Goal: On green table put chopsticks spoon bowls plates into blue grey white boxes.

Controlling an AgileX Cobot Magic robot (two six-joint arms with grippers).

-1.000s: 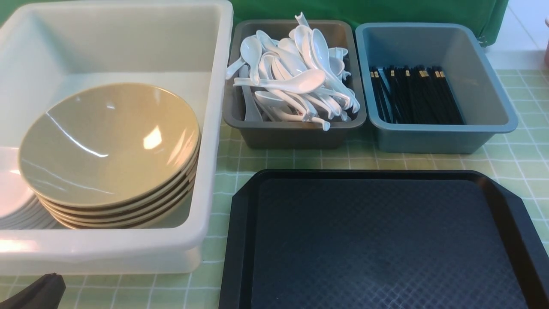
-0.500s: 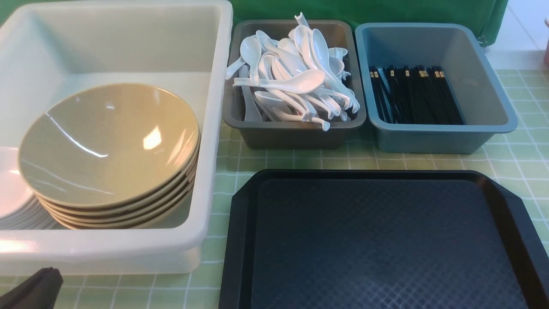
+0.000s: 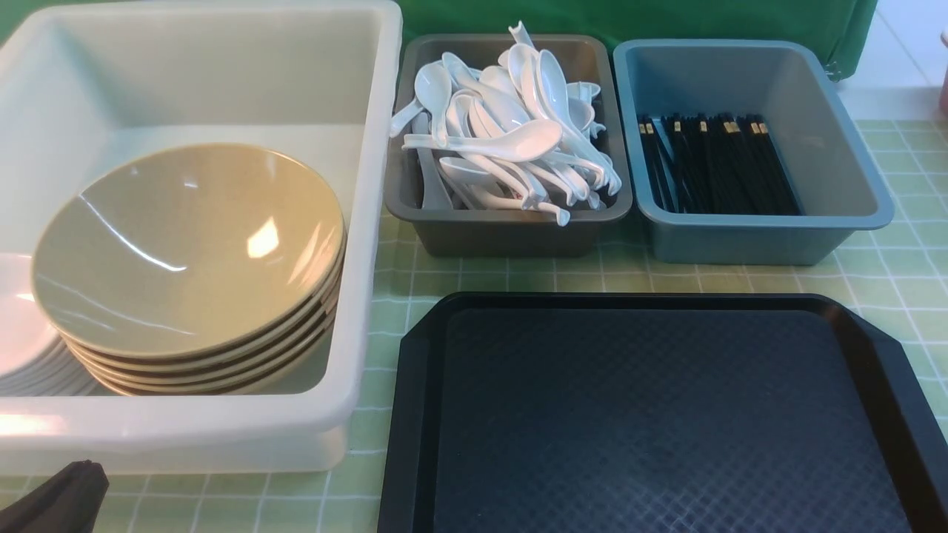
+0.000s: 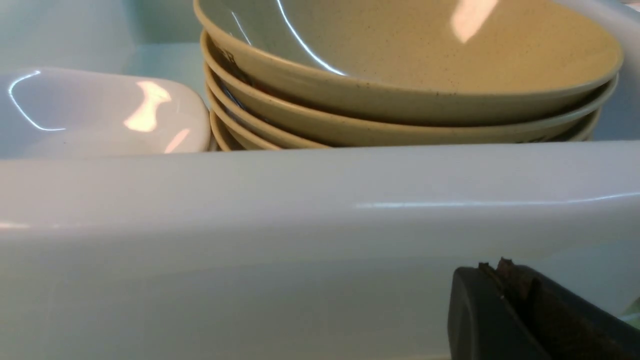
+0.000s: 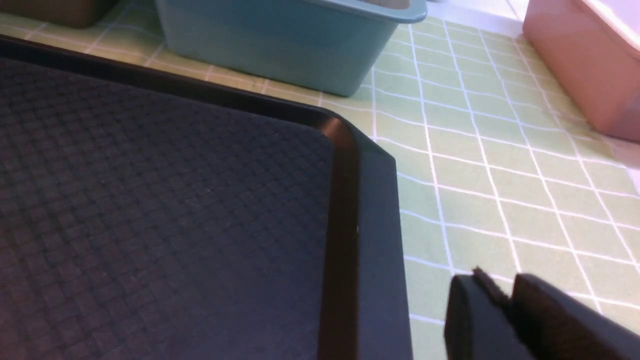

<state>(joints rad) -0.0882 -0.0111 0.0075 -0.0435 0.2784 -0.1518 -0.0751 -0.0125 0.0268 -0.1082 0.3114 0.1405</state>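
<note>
Several tan bowls [image 3: 185,252] are stacked in the big white box [image 3: 185,433], beside a pile of white plates [image 3: 22,333] at its left end. White spoons [image 3: 511,133] fill the dark grey box [image 3: 503,233]. Black chopsticks [image 3: 718,163] lie in the blue-grey box [image 3: 740,240]. My left gripper [image 3: 78,474] is shut and empty, low outside the white box's near wall [image 4: 300,200], below the bowls [image 4: 400,75] and plates [image 4: 100,110]. My right gripper [image 5: 500,285] hangs over the green table [image 5: 475,150] beside the tray's corner, its jaws a narrow gap apart, holding nothing.
A flat black tray [image 3: 652,414] lies bare in front of the two small boxes; its corner [image 5: 350,150] is near my right gripper. A pink container [image 5: 585,65] stands on the far right, past the blue-grey box [image 5: 280,45].
The left gripper's tip has slipped slightly toward the lower-left corner of the front view. Nothing else has moved.
</note>
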